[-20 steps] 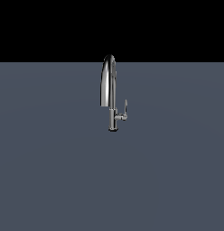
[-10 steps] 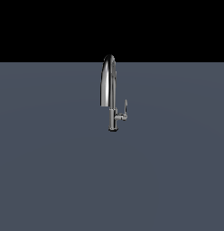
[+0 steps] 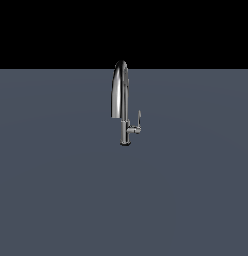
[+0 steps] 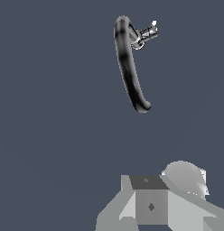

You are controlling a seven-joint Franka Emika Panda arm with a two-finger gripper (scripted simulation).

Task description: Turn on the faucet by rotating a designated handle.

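The chrome faucet (image 3: 120,92) stands upright on the grey floor, its arched spout rising from a stem on a dark round base (image 3: 125,143). The handle (image 3: 138,120), a thin lever blade, sticks up from a short stub on the stem's side toward the exterior view's right. In the wrist view the faucet (image 4: 129,67) is seen from above, with the handle (image 4: 149,32) beside its top. Grey parts of my gripper (image 4: 152,205) show at the frame's edge, well apart from the faucet. The jaws are not clearly visible. The arm is out of the exterior view.
A flat grey floor (image 3: 56,190) spreads around the faucet, with a black background behind it. No other objects show.
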